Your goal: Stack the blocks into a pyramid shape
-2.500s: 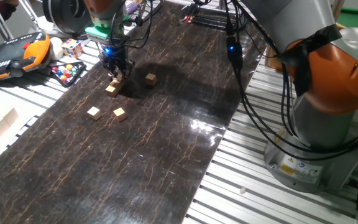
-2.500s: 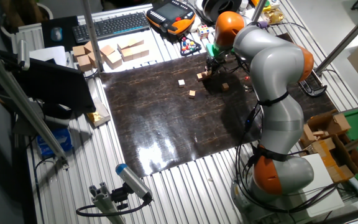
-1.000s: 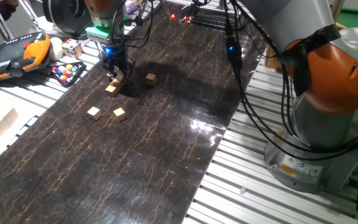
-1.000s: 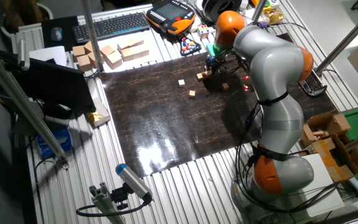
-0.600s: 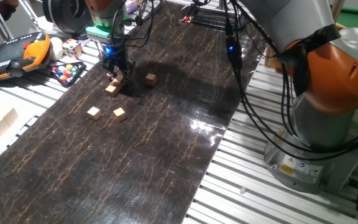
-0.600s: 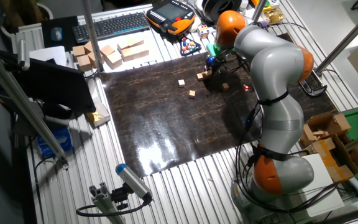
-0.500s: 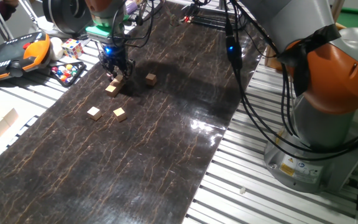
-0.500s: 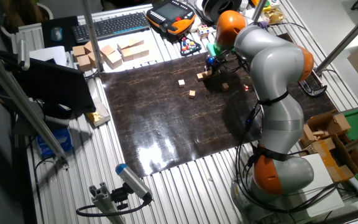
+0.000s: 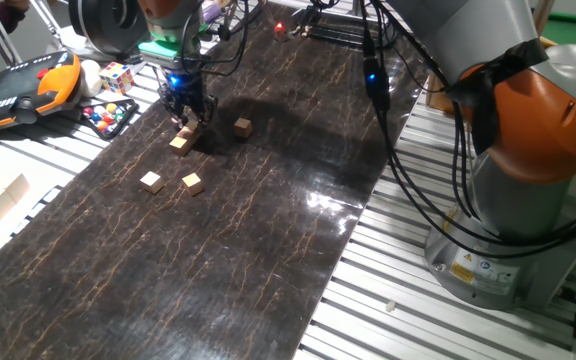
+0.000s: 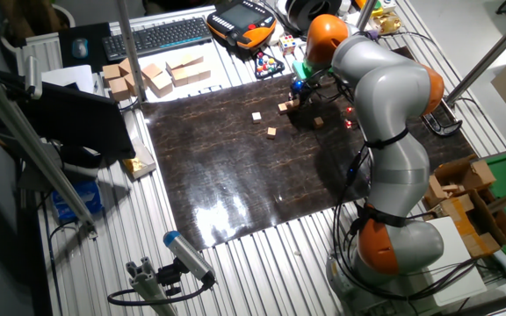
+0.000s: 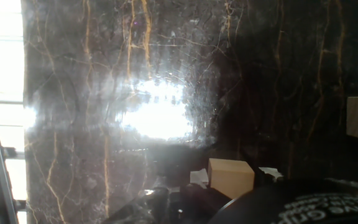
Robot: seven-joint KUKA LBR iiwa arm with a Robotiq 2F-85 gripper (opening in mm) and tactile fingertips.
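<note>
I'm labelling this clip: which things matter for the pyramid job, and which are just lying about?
Job:
small tan blocks
started row under the tool

Lying about:
larger pale blocks
puzzle cube
orange pendant
keyboard

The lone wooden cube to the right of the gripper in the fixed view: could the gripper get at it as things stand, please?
Probably yes. The lone cube sits apart on the dark mat, nothing stands around it, and the gripper hangs close by over the short row of blocks.

Matt, pale wooden blocks (image 9: 192, 183) sit on a glossy, dark marble-patterned mat (image 9: 268, 220) over the ribbed metal surface (image 9: 408, 310), reflecting bright glare.
</note>
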